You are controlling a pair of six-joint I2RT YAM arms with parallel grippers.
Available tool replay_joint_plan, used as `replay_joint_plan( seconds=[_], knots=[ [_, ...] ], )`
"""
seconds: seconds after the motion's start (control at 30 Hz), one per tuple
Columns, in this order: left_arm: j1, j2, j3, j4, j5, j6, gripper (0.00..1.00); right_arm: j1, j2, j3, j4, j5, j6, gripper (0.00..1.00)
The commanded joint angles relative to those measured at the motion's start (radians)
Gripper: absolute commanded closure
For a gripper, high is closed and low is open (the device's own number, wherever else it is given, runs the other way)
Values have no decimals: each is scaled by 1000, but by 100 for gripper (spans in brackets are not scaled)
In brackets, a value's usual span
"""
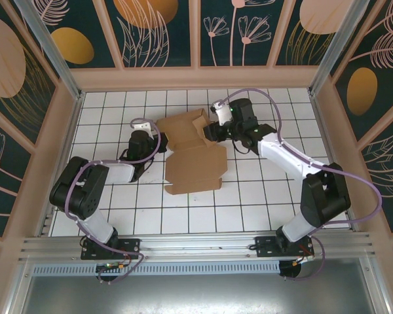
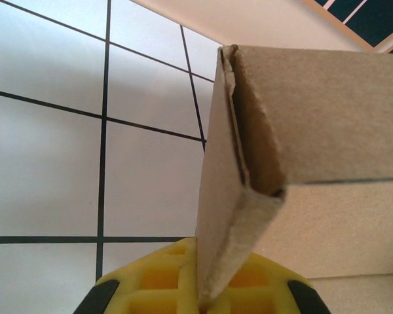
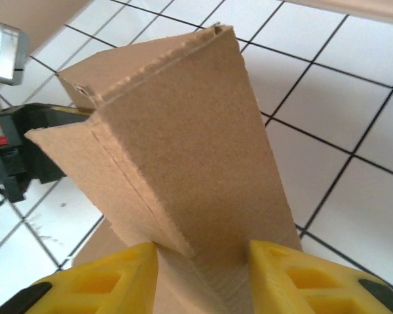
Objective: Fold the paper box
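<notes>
The paper box (image 1: 195, 160) is a brown cardboard sheet in the middle of the white tiled floor, its far part raised into walls and its near panel lying flat. My left gripper (image 1: 156, 140) is at its left edge. In the left wrist view the yellow fingers (image 2: 150, 281) of that gripper (image 2: 209, 291) are shut on a thin upright flap of the paper box (image 2: 314, 98). My right gripper (image 1: 213, 131) is at the far right wall. Its yellow fingers (image 3: 111, 275) are on both sides of a folded wall of the paper box (image 3: 183, 118), and this gripper (image 3: 203, 261) is closing on it.
The tiled floor (image 1: 262, 190) is ringed by low beige walls (image 1: 196, 77) with patterned panels above. A metal rail (image 1: 196, 245) runs along the near edge by the arm bases. The left arm's dark wrist (image 3: 19, 154) sits just left of the box.
</notes>
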Motion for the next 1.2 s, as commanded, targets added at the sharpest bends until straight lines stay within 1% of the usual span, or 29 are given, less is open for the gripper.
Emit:
replay_joint_plan(
  seconds=[0.0,0.13,0.23,0.43,0.53,0.67,0.7,0.73,0.87,0.93,1.03,1.17],
  knots=[
    [-3,4,31,9,31,-22,100,37,8,41,8,178,-56,61],
    [-2,4,35,1,33,-20,100,84,23,47,16,298,-87,63],
    [-3,7,38,-4,35,-21,100,117,43,54,23,411,-96,66],
    [-3,13,43,-6,36,-25,100,187,86,59,68,654,-96,76],
    [-3,16,48,-8,39,-28,100,219,112,62,92,755,-113,81],
    [-3,16,51,-11,40,-28,100,242,143,74,91,810,-133,90],
    [-3,16,51,-11,41,-29,100,244,149,77,90,817,-138,96],
    [-3,16,51,-11,41,-29,100,246,155,80,87,820,-141,100],
    [-4,16,49,-11,43,-29,100,248,168,88,90,830,-145,100],
    [-3,16,49,-11,42,-27,100,248,180,97,93,845,-148,89],
    [-3,15,49,-13,42,-27,100,249,197,108,92,857,-151,83],
    [-3,13,50,-14,42,-26,100,249,209,112,100,863,-151,79]
  ],
)
